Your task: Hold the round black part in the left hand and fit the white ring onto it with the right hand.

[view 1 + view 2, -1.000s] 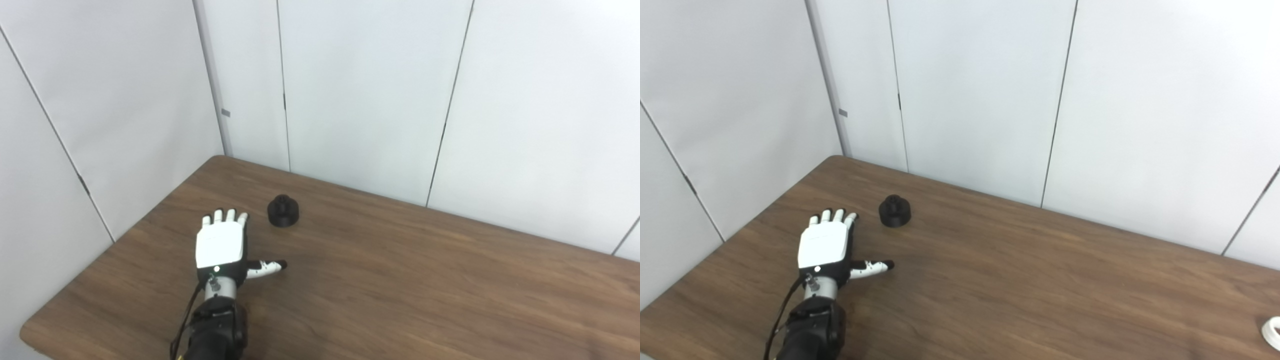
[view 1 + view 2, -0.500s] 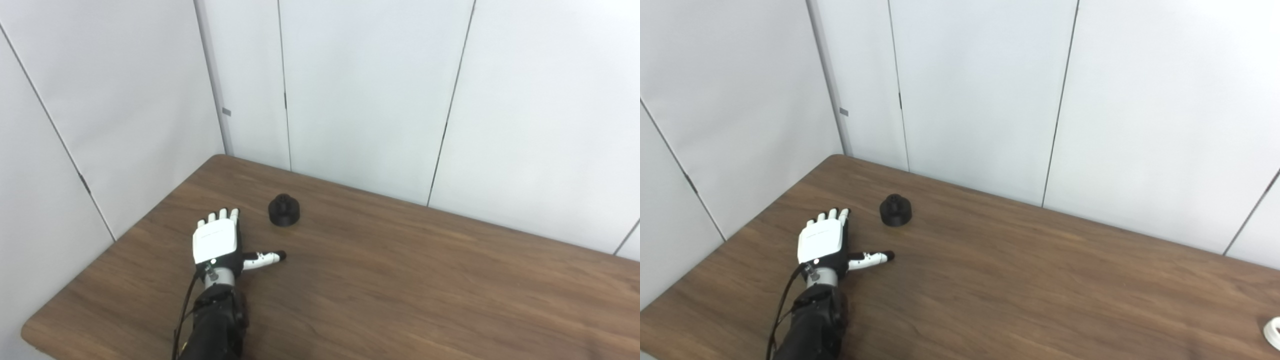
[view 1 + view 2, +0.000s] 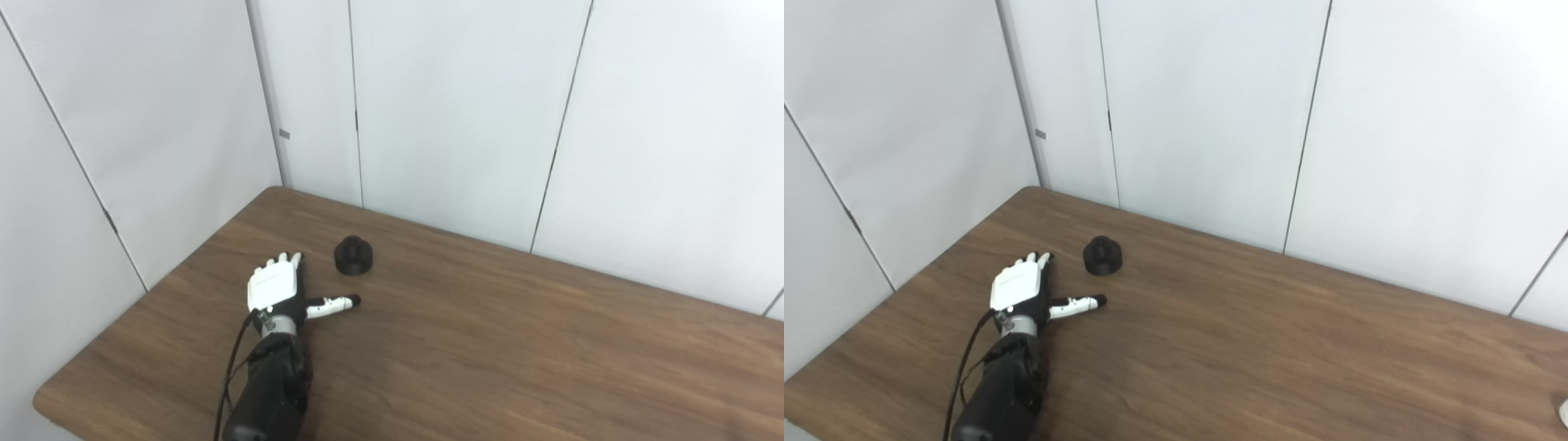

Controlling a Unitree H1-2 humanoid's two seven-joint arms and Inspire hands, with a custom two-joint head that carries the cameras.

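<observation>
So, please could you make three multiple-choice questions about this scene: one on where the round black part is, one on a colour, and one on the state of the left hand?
1. Where is the round black part?
A. On the table, beyond and a little right of the left hand
B. Inside the left hand
C. On the floor

2. What colour is the back plate of the left hand?
A. Red
B. White
C. Blue

3. What is the state of the left hand?
A. Shut on the black part
B. Shut on the white ring
C. Open, fingers forward, thumb out to the side, holding nothing

Answers:
1. A: the part stands on the brown table, with bare wood between it and the fingertips.
2. B: the plate is white above a dark wrist.
3. C: the thumb points away from the palm, and nothing is between the fingers.
</observation>
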